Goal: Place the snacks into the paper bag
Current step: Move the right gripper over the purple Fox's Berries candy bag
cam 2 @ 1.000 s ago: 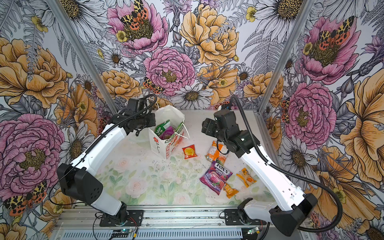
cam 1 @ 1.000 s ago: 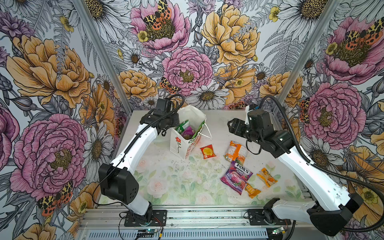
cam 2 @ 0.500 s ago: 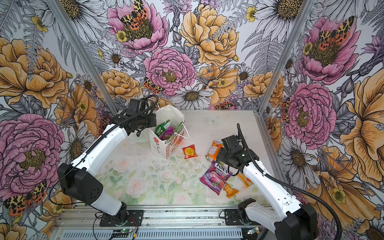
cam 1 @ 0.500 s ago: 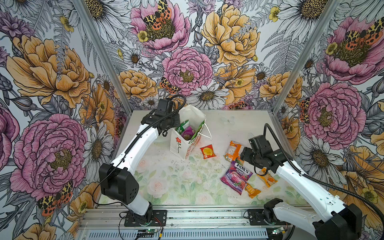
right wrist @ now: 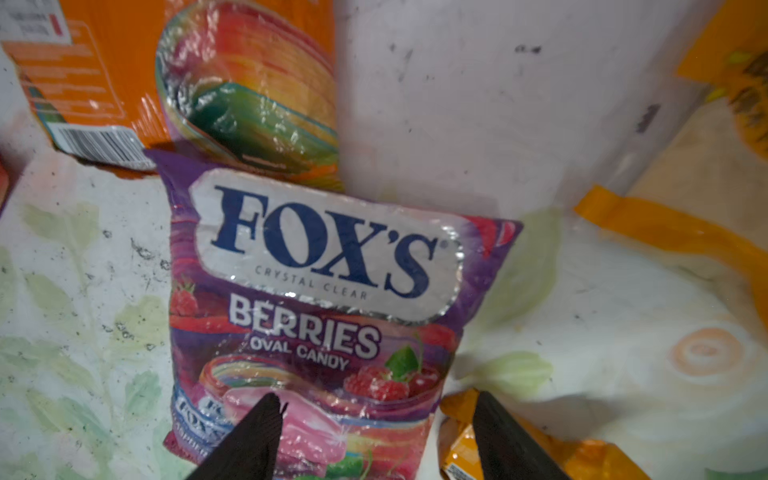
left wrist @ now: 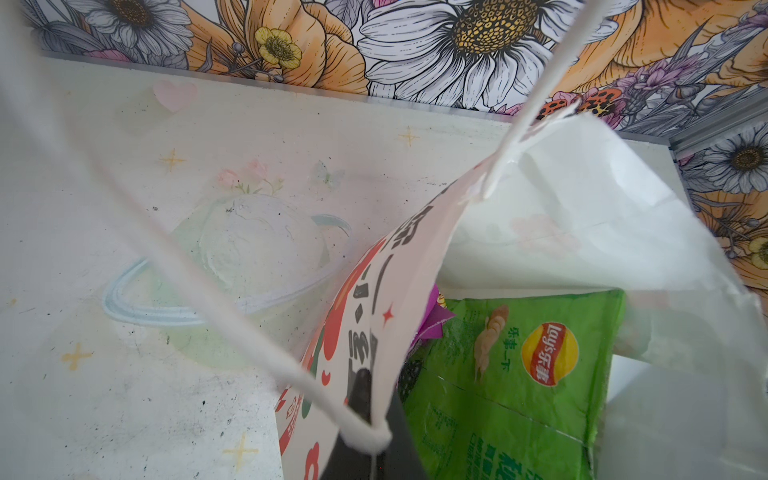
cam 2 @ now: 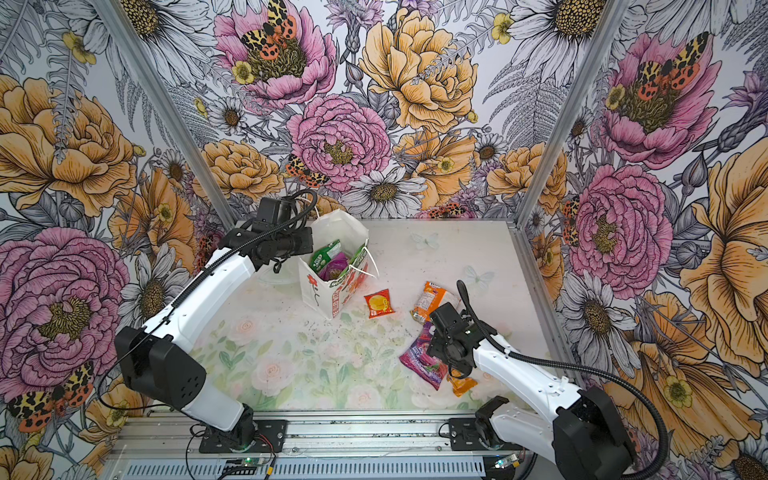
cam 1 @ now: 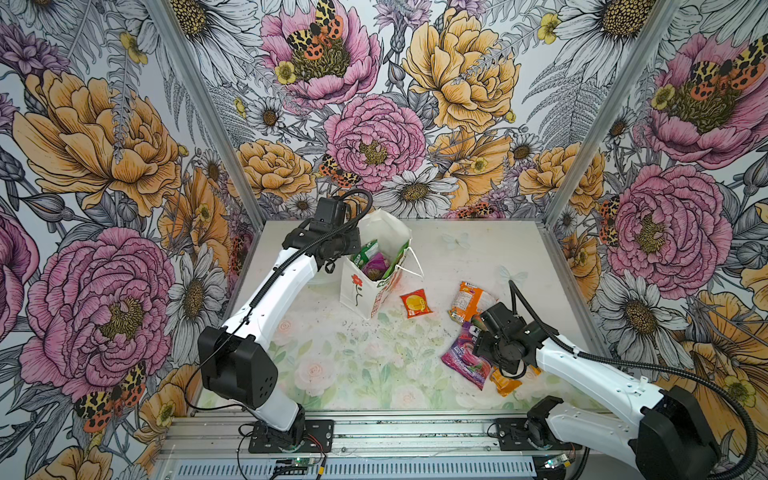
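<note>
Moved: right arm has dropped from high beside the bag to low over the candy at front right; left arm and bag unchanged.
Left gripper [cam 1: 347,251]: clenched on the left rim of the paper bag [cam 1: 356,291].
Paper bag: upright at rear left of the table [cam 1: 332,365], mouth gaping.
Inside bag: green Lay's packet [left wrist: 519,374] and, beside it, a purple grape packet [cam 1: 376,266].
Red sachet [cam 1: 416,303]: flat on the table, just right of the bag.
Orange packet [cam 1: 469,301]: right of the sachet, its lower end meeting the top of the FOX'S Berries packet [right wrist: 316,291].
FOX'S Berries packet: flat, front right.
Right gripper [right wrist: 376,415]: jaws spread, gripping nothing, one tip over the FOX'S packet's bottom end, the other over a small orange wrapper [right wrist: 582,453]; contact unclear.
Second orange wrapper [right wrist: 685,237]: further right, apart from the FOX'S packet.
</note>
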